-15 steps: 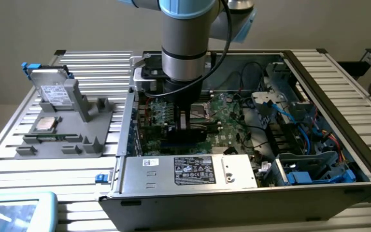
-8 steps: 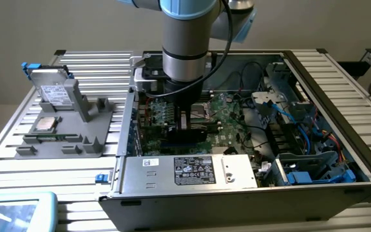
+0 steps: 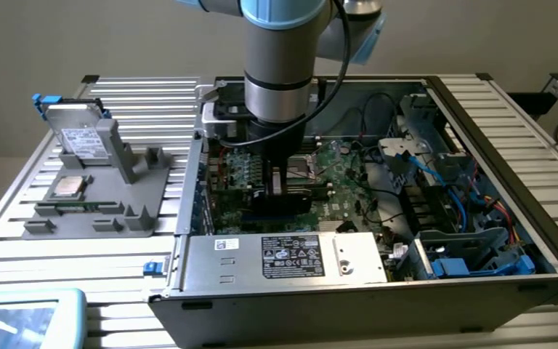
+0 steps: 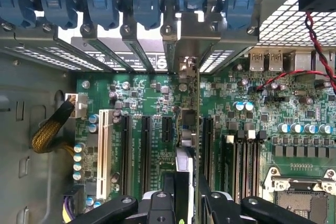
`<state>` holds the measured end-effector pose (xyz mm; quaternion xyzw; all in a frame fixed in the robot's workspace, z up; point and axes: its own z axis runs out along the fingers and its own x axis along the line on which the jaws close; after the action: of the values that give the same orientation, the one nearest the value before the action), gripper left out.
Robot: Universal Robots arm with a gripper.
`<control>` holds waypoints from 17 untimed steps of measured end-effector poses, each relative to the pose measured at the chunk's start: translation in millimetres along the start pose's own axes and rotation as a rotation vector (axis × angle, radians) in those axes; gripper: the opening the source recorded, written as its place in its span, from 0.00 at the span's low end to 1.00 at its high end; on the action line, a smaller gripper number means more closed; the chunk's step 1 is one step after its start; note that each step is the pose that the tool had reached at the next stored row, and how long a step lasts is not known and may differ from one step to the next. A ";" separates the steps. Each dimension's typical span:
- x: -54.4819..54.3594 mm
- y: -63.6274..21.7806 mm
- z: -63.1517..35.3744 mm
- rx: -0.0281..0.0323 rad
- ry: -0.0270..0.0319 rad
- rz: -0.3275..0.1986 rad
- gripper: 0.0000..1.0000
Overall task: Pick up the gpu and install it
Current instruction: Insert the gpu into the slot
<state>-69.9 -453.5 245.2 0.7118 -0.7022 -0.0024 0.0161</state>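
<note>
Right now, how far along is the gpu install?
Pickup looks done: the gripper holds the gpu edge-on over the motherboard slots inside the case, bracket by the rear slot covers. Left: seating, which I cannot confirm, and release.

This is looking like a robotics lab bench set up for computer assembly. A robot arm (image 3: 279, 65) is reaching into an open computer case (image 3: 357, 313) sitting on a slatted aluminium table (image 3: 134, 91), while a grey fixture (image 3: 114, 211) is holding loose parts beside it.
</note>
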 end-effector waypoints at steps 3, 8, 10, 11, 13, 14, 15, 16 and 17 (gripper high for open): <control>0.0 0.0 0.1 0.0003 0.0001 -0.008 0.27; 0.0 0.0 0.1 0.0006 0.0003 -0.022 0.27; 0.1 0.0 0.1 0.0007 0.0004 -0.023 0.27; 0.1 0.0 0.1 0.0007 0.0004 -0.024 0.27; 0.1 0.0 0.1 0.0007 0.0005 -0.026 0.27; 0.1 0.0 0.1 0.0007 0.0006 -0.027 0.27; 0.1 0.0 0.1 0.0007 0.0006 -0.029 0.27; 0.1 0.0 0.1 0.0007 0.0007 -0.031 0.27; 0.1 0.1 0.1 0.0008 0.0007 -0.032 0.27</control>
<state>-70.0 -453.6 245.2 0.7231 -0.6906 -0.0021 0.0160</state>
